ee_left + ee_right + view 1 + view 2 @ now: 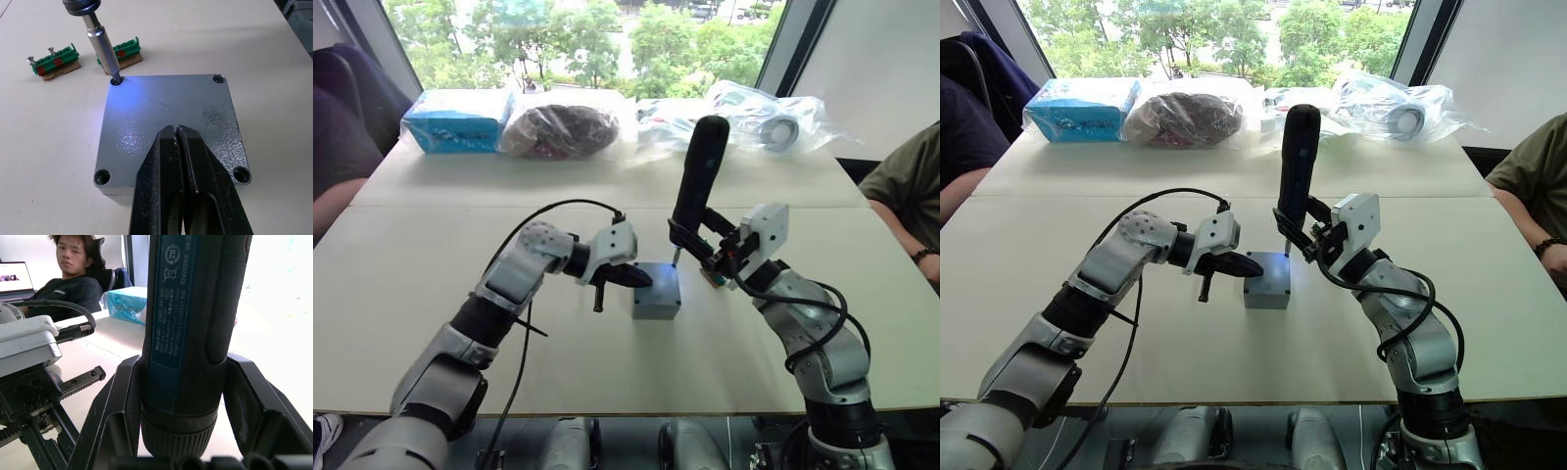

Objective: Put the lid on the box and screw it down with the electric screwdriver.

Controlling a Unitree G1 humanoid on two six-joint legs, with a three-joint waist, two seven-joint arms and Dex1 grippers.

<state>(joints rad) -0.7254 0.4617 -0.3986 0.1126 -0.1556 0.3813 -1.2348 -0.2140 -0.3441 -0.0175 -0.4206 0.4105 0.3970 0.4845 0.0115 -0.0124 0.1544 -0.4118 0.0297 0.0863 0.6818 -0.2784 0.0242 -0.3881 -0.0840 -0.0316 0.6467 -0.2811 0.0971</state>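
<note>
- Left tool (177,128): fingers pressed together, resting on the lid (171,117); box beneath mostly visible.
- Right tool (183,396): pinching the electric screwdriver (698,176), bit in a corner screw hole.

White table (431,294), seam running across it. Along its far edge, below the window: blue packet (457,119) in clear wrap; beside it a clear bag of dark material (563,130); further clear bags (759,116), one holding a round grey part. Two green terminal blocks (53,60) on brown bases, with red marks, lie side by side. A seated person (73,281) beside an open laptop (14,279); another person's forearm (913,235) opposite.
</note>
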